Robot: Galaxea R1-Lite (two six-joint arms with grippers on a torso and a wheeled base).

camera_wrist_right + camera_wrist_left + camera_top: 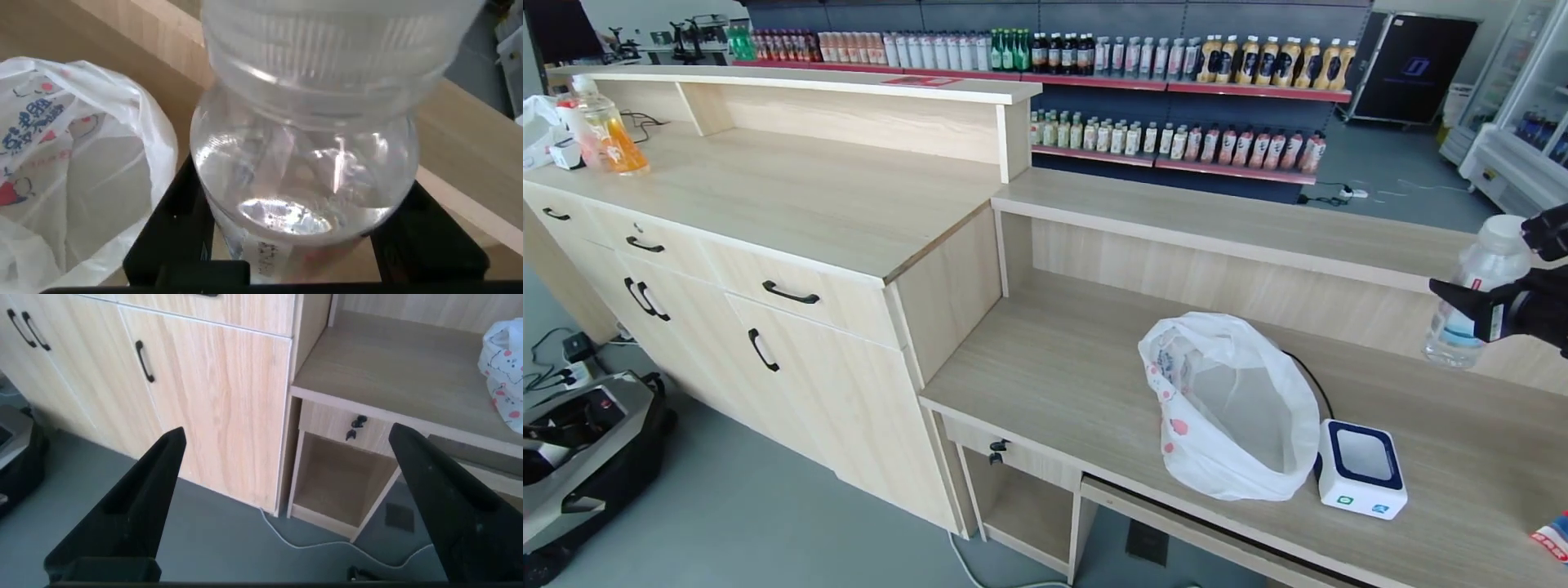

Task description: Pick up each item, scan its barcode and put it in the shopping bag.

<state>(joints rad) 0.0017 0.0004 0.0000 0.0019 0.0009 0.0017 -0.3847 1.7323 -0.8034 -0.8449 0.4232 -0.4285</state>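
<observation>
**Water bottle held up right of the bag**

On the light wood tabletop (1078, 359) the white shopping bag (1233, 408) lies open, with the scanner (1362, 467) just to its right. The right claw (302, 245) clamps a clear water bottle (1478, 286) in the air, farther right. The left claw (286, 506) is spread wide above the floor by the cupboard doors (212, 400).

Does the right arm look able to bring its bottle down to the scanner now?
Probably yes: the right gripper holds the bottle above the counter, and nothing stands between it and the scanner.
</observation>
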